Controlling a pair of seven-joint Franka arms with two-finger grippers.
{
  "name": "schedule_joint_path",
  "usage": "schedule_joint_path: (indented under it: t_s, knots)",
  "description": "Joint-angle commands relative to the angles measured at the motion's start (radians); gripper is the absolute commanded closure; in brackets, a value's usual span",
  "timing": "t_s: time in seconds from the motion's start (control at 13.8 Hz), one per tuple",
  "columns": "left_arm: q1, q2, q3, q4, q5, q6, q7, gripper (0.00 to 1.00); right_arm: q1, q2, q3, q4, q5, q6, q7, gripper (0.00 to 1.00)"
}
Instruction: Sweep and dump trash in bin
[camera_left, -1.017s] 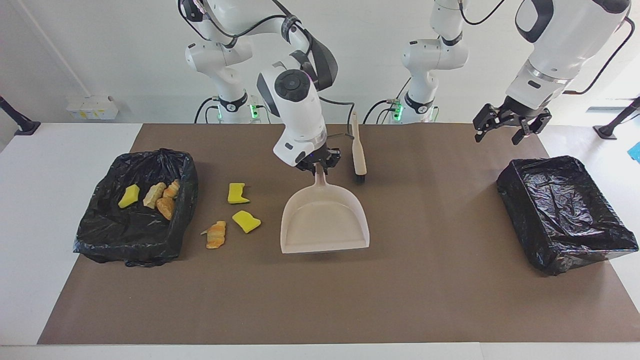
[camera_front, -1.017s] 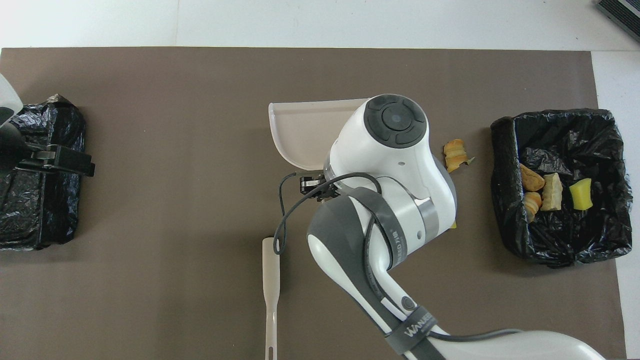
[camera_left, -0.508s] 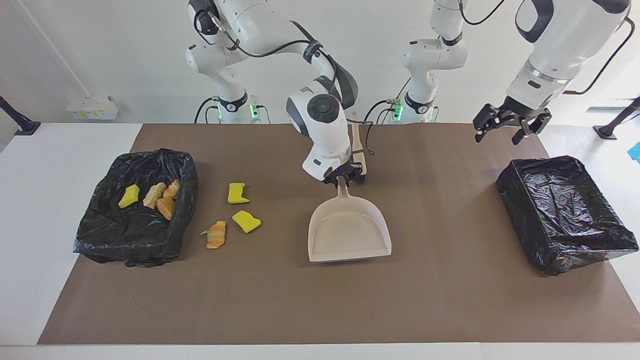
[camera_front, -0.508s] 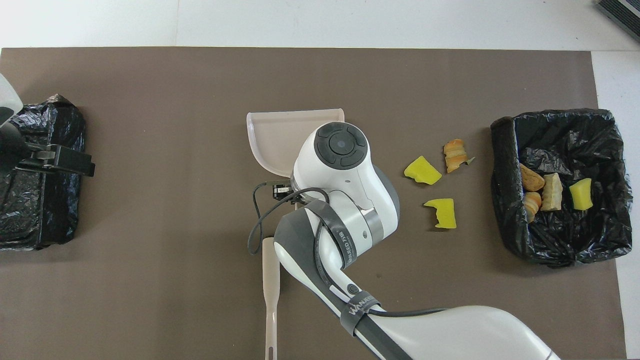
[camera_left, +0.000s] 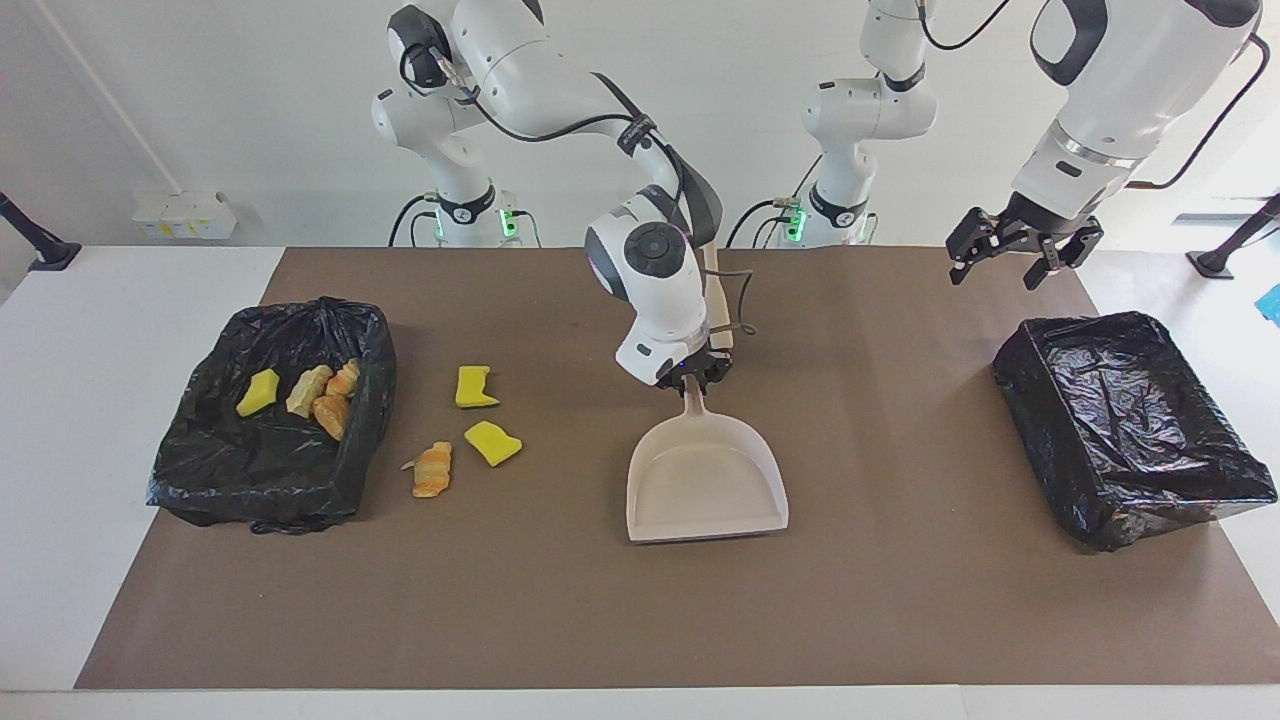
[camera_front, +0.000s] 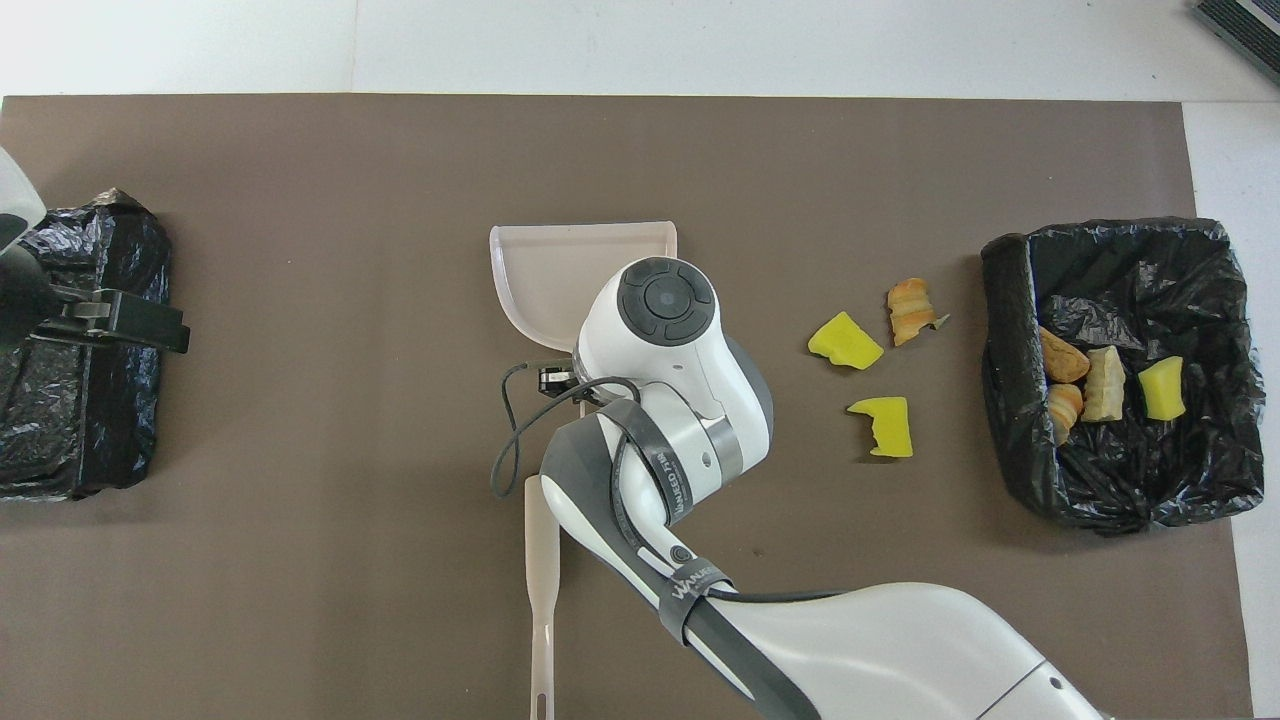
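Right tool (camera_left: 690, 377) grips dustpan (camera_left: 706, 480) on brown mat (camera_left: 880, 580); left tool (camera_left: 1010, 255) released.

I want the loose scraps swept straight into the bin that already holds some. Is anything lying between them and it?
No. The three scraps lie on bare mat beside the bin; only its wall stands between.

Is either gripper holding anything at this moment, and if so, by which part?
The right gripper is shut on the dustpan, gripping its handle close to the pan. The left gripper is open and holds nothing, up over the table near the empty bin.
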Motion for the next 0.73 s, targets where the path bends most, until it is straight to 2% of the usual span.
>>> schedule_joint_path:
  t_s: [0.0, 0.15, 0.22, 0.29, 0.36, 0.44, 0.51, 0.65]
  knots:
    - [0.007, -0.003, -0.005, 0.011, 0.018, -0.005, -0.009, 0.0, 0.001, 0.023, -0.001, 0.013, 0.012, 0.033, 0.03, 1.0]
    - [0.007, -0.003, -0.005, 0.011, 0.018, -0.005, -0.009, 0.0, 0.001, 0.023, -0.001, 0.016, 0.013, 0.032, 0.048, 1.0]
    - [0.005, -0.003, -0.005, 0.012, 0.018, -0.004, -0.012, 0.0, 0.002, 0.02, -0.001, 0.016, -0.001, 0.029, 0.05, 0.89]
    - [-0.001, -0.003, -0.005, 0.012, 0.016, 0.001, -0.008, 0.0, 0.002, 0.017, -0.001, 0.019, -0.007, 0.016, 0.048, 0.68]
    - [-0.001, -0.001, -0.005, 0.012, 0.018, 0.002, -0.006, 0.0, 0.005, 0.006, -0.002, 0.02, -0.009, 0.012, 0.048, 0.62]
    - [0.004, -0.003, -0.005, 0.012, 0.016, 0.001, -0.008, 0.0, 0.001, -0.005, -0.003, 0.019, -0.011, -0.002, 0.037, 0.29]
    - [0.005, -0.003, -0.005, 0.012, 0.012, 0.002, -0.011, 0.0, -0.007, -0.019, -0.003, 0.022, -0.011, -0.037, 0.034, 0.24]
    - [0.007, -0.003, -0.005, 0.008, 0.012, 0.013, -0.006, 0.0, 0.002, -0.045, -0.003, 0.023, -0.011, -0.08, 0.045, 0.22]
